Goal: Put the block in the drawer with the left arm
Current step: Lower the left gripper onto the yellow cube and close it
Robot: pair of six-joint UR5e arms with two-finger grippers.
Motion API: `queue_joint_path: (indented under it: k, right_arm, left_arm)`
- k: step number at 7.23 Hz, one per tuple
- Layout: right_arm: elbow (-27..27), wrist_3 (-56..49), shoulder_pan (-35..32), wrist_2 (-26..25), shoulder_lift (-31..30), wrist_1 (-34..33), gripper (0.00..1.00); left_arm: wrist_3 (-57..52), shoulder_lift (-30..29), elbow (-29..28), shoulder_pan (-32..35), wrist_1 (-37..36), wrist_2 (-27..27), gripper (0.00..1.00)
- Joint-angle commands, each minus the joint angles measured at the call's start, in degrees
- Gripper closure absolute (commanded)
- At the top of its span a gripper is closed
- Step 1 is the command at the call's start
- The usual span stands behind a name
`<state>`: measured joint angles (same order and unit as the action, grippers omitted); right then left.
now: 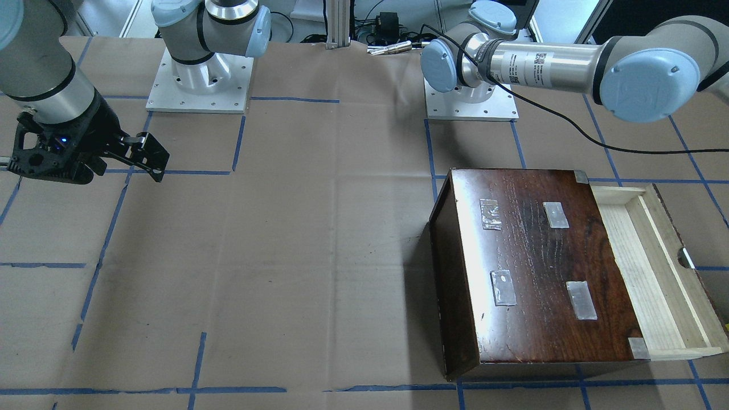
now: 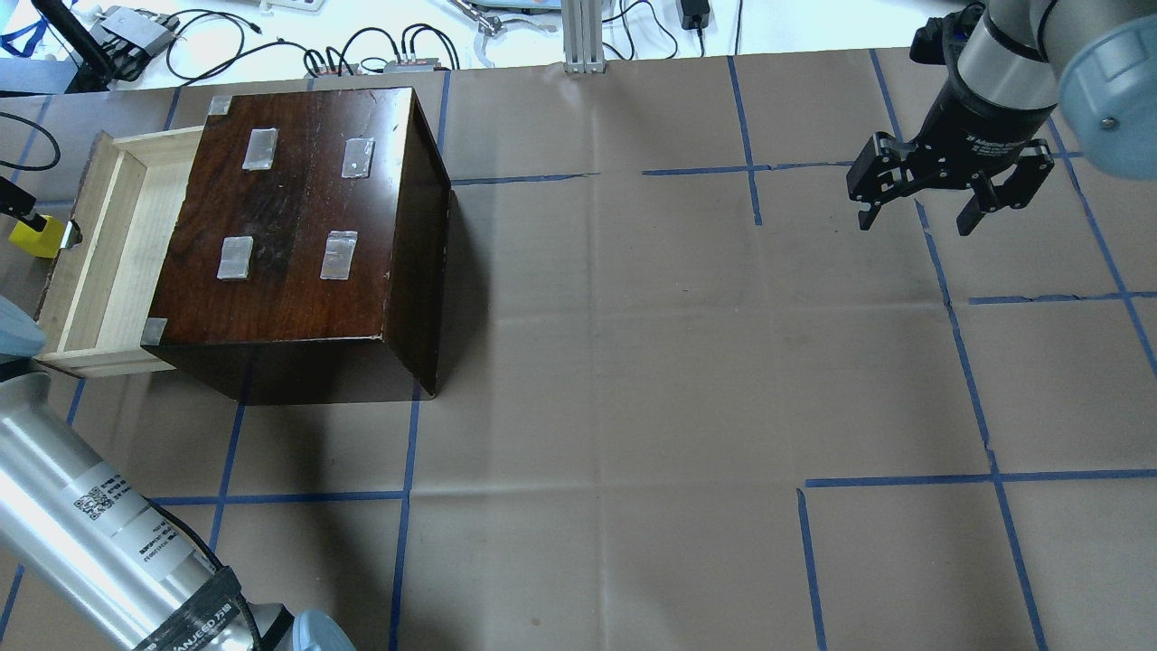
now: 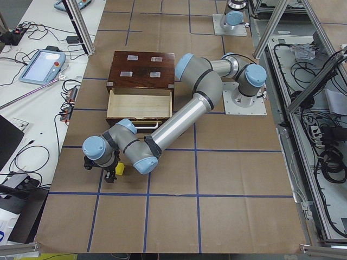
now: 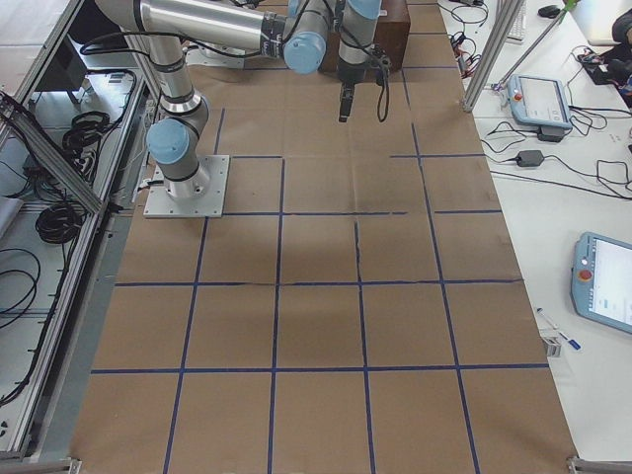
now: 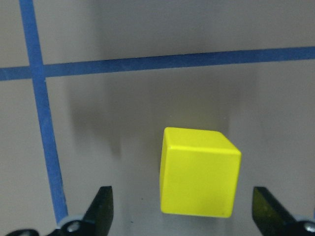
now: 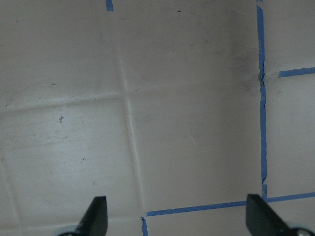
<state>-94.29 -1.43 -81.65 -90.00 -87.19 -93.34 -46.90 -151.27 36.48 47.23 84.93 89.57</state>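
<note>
The yellow block (image 5: 199,172) sits on the brown paper, outside the drawer, just in front of its notched front; it also shows in the overhead view (image 2: 34,237) and the exterior left view (image 3: 120,169). My left gripper (image 5: 181,199) is open above the block, without touching it. The pale wooden drawer (image 2: 90,244) is pulled out of the dark-brown box (image 2: 298,208) and looks empty. My right gripper (image 2: 949,194) is open and empty, far from the box, above bare paper.
The box (image 1: 541,267) has tape patches on its top. Blue tape lines (image 5: 39,108) cross the paper. A black cable (image 1: 569,128) trails from the left arm over the table behind the box. Cables and devices lie beyond the table's far edge (image 2: 362,54).
</note>
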Motion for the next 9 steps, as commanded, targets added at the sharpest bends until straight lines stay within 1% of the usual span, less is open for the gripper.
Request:
queue_joint_path:
  k: [1, 2, 3, 5, 6, 7, 8, 9]
  right_arm:
    - [0.0, 0.0, 0.0, 0.0, 0.0, 0.0, 0.0]
    - [0.0, 0.0, 0.0, 0.0, 0.0, 0.0, 0.0]
    - [0.0, 0.0, 0.0, 0.0, 0.0, 0.0, 0.0]
    - [0.0, -0.1, 0.0, 0.0, 0.0, 0.0, 0.0]
    - [0.1, -0.1, 0.0, 0.0, 0.0, 0.0, 0.0]
    - [0.0, -0.1, 0.0, 0.0, 0.0, 0.0, 0.0]
    - [0.0, -0.1, 0.0, 0.0, 0.0, 0.0, 0.0]
    - [0.0, -0.1, 0.0, 0.0, 0.0, 0.0, 0.0]
  left_arm:
    - [-0.2, -1.1, -0.2, 1.1, 0.1, 0.2, 0.01]
    - [-0.5, -1.3, -0.1, 1.1, 0.1, 0.3, 0.02]
    - [-0.7, -1.6, -0.2, 1.1, 0.0, 0.3, 0.06]
    - [-0.7, -2.2, -0.4, 1.1, -0.4, 1.0, 0.34]
    - [-0.8, -1.8, -0.7, 1.1, -0.4, 1.0, 0.73]
    - [-0.7, -1.5, -1.1, 1.2, -0.3, 1.1, 0.99]
    - [-0.7, 0.1, -1.2, 1.2, 1.1, 1.0, 1.0]
    - [-0.6, 3.3, -1.2, 1.2, 5.7, 1.0, 1.0]
